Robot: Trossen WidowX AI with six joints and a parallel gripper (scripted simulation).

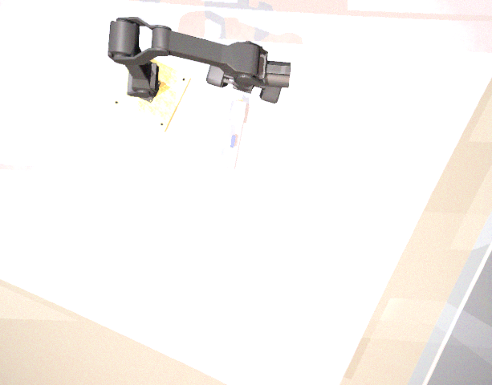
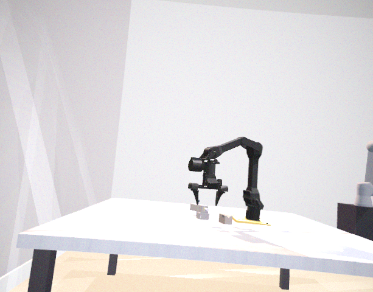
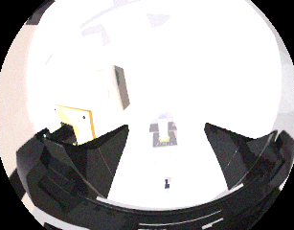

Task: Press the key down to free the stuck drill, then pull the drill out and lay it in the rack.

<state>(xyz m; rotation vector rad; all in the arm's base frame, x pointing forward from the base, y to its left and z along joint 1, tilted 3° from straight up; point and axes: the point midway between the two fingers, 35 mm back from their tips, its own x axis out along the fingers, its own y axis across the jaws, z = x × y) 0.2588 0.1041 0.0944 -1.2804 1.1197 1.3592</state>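
- End effector [image 2: 207, 203] is released: fingers spread wide, nothing between them, tips pointing down.
- It hangs just above the fixture [image 2: 201, 212], a pale stepped block on the worktop [image 2: 117, 219], left of the base plate [image 2: 258, 222] in the exterior view.
- From that view I can't tell whether the left fingertip touches the fixture's upper step. The right fingertip is in free air, on the side nearer the base plate.
- In the wrist view the fixture sits centred between the two dark fingers, apart from both. It has a yellow-orange patch in its middle.
- There is a small yellow mark on the fixture's upper step, on the side facing the base plate. It could be the key, but it's too small to tell.
- Drill: the only candidate is a tiny dark-blue speck [image 3: 166, 183] on the worktop in the wrist view, between the fingers and close in to the camera, apart from the fixture. It's too small to confirm. It is not in the end effector.
- Rack [image 2: 225, 219] is a small block with a notched top, between the fixture and the base plate and just beside the plate's near corner. Nothing is visibly lying in it.
- The arm stands upright on the base plate with its elbow high and the forearm sloping down away from the plate toward the fixture.
- The top view is washed out. The arm and the yellow base plate read clearly, but the fixture and rack can't be made out there.
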